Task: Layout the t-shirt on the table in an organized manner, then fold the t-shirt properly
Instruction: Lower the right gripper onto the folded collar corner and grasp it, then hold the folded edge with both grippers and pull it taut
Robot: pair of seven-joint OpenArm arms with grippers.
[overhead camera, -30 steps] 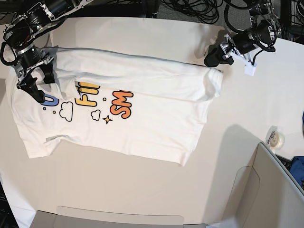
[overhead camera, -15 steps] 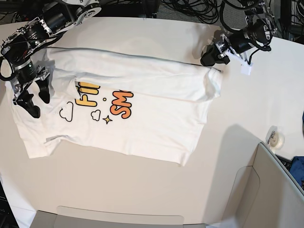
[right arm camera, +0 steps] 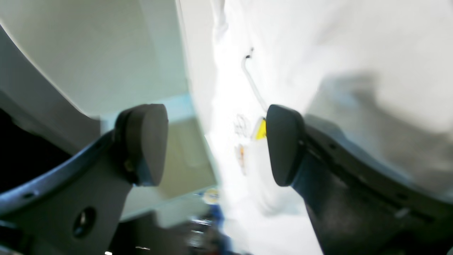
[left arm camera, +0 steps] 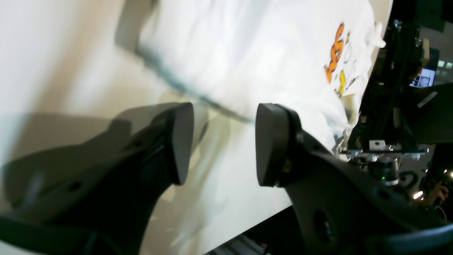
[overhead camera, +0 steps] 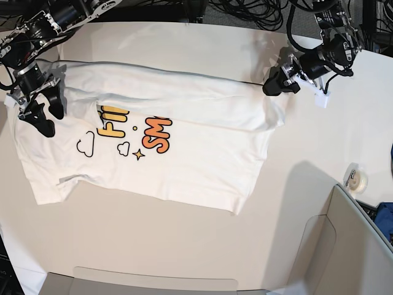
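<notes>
The t-shirt (overhead camera: 166, 144) lay print-up on the table (overhead camera: 184, 246), its top strip folded over. The wrist views showed both jaws spread and empty: the left gripper (left arm camera: 223, 143) hung over the hem corner, the right gripper (right arm camera: 216, 145) above the sleeve end. A second earlier the right gripper had sat on the blue lettering.

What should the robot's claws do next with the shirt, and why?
Probably lower both claws and pinch the folded top edge again. The t-shirt lies on the table with its far part doubled over, hiding part of the lettering. The left claw and the right claw both stand open with nothing in them, at opposite ends of that fold, so gripping there looks like the handiest start.
</notes>
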